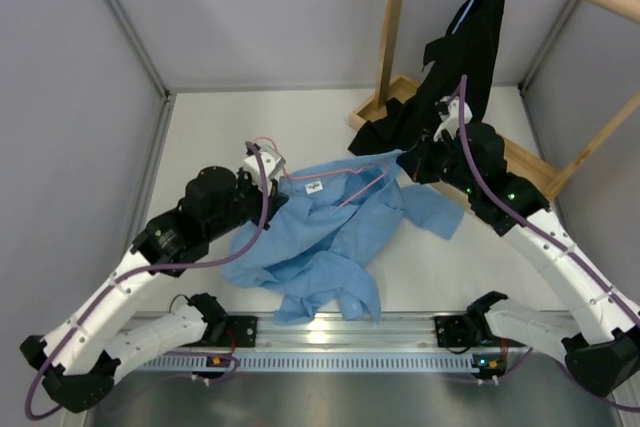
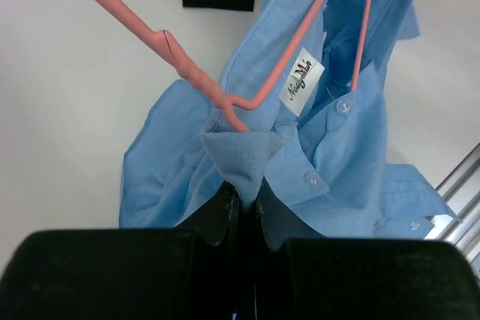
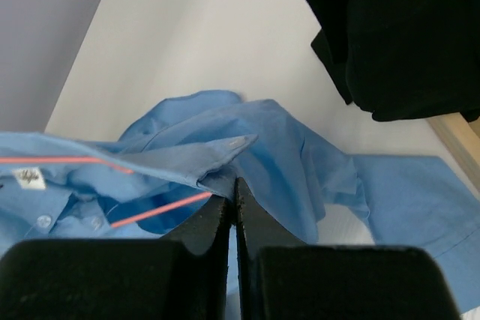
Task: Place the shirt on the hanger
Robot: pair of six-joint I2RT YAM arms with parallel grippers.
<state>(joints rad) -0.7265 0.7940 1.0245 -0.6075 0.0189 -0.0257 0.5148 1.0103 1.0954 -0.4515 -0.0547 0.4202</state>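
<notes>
Standing over the bench (image 1: pixel 205 122), I see the shirt (image 1: pixel 320 242) lying crumpled near its middle, sleeves and tails spilling towards six o'clock, with only the collar end lifted off the surface. It is lifted because both arms have hold of it. The left tool (image 2: pixel 244 201), at about ten o'clock of the heap, is clamped on the point of the collar (image 2: pixel 241 157), its two fingers pressed together on the cloth. The right tool (image 3: pixel 234 194), at about two o'clock, is pinched shut on the opposite edge of the neck opening. Held from both sides like this, the neck is stretched into a mouth, which I take to be the purpose: it gives the wire room to sit inside.

The hanger (image 2: pixel 196 78) is already partly in there. From the left wrist its pink wire runs down past the white label (image 2: pixel 306 80) and into the collar, and its twisted neck sticks out towards eleven o'clock. The right wrist view shows two pink stretches under the blue cloth. Whether either shoulder is seated on the wire I cannot tell.

There is no real container here; the nearest thing is that open neck, holding the wire. At one o'clock a black garment (image 1: pixel 470 47) hangs from a wooden rack (image 1: pixel 392 37), close behind the right arm, its hem trailing onto the rack's base
</notes>
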